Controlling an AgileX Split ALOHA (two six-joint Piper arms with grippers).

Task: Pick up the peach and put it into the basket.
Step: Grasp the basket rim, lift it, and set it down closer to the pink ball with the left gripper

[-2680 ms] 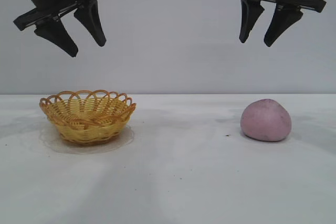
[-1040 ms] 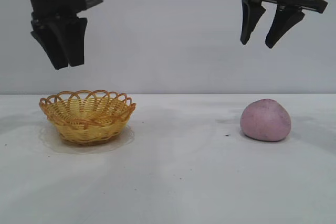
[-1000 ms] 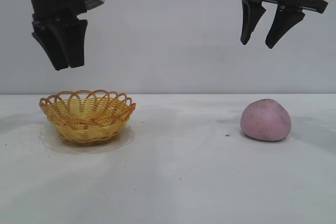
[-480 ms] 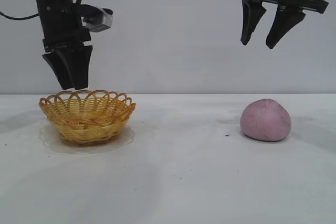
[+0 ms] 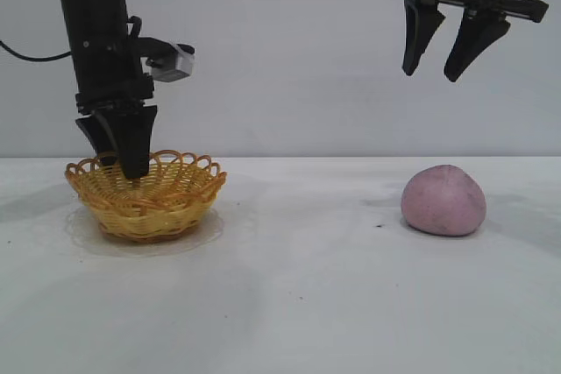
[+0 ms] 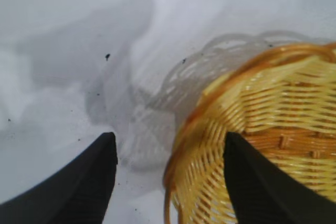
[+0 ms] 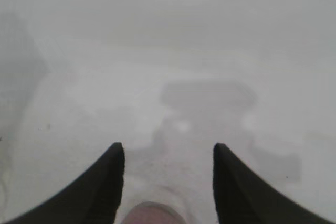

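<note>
The peach (image 5: 443, 201), a dusty pink rounded lump, sits on the white table at the right. The yellow woven basket (image 5: 166, 199) with an orange-brown looped rim stands at the left. My left gripper (image 5: 125, 165) is low at the basket's left rim, open, with one finger inside the basket and one outside; the left wrist view shows the rim (image 6: 205, 119) between the jaws. My right gripper (image 5: 434, 72) hangs open high above the peach. The peach's top shows at the edge of the right wrist view (image 7: 152, 214).
The white table (image 5: 298, 304) stretches across the front between basket and peach. A plain grey wall stands behind.
My left gripper has turned and come down from high above the basket to its left rim. The right gripper, the peach and the basket have stayed put.
</note>
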